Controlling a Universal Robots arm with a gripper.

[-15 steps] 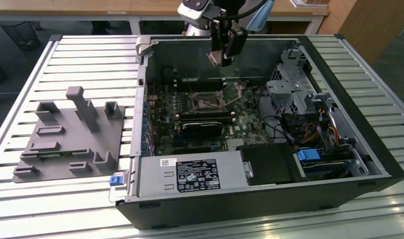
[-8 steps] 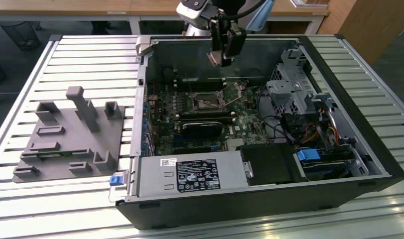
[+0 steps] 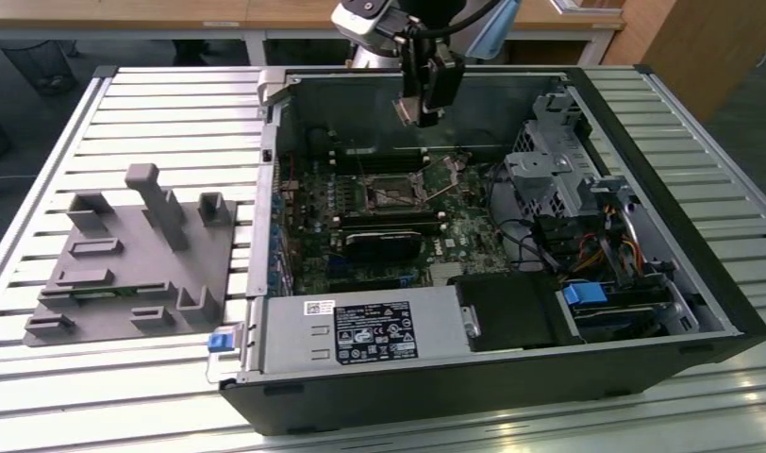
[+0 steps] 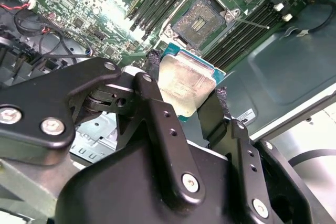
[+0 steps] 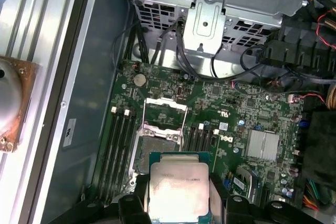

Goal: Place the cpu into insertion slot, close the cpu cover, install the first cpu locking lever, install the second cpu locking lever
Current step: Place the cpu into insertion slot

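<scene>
My gripper (image 3: pixel 421 111) hangs above the back of the open computer case, shut on the cpu (image 4: pixel 185 83), a flat square chip with a dull silvery-tan top. In both wrist views the chip sits between the two black fingers (image 4: pixel 153 69). The insertion slot (image 3: pixel 390 195) lies on the motherboard below and in front of the gripper, its dark centre uncovered (image 4: pixel 202 18). In the first wrist view the cpu (image 5: pixel 178 190) hovers just short of the slot (image 5: pixel 156 148). The cpu cover (image 5: pixel 165 113) stands lifted open at the slot's far edge.
Long black memory slots (image 5: pixel 119 145) flank the socket. A silver drive cage (image 3: pixel 553 170) and cables (image 3: pixel 597 250) fill the case at the exterior view's right. A black block (image 3: pixel 383 247) and the power supply (image 3: pixel 358 330) sit nearer the front. A grey fixture (image 3: pixel 131 255) rests outside the case.
</scene>
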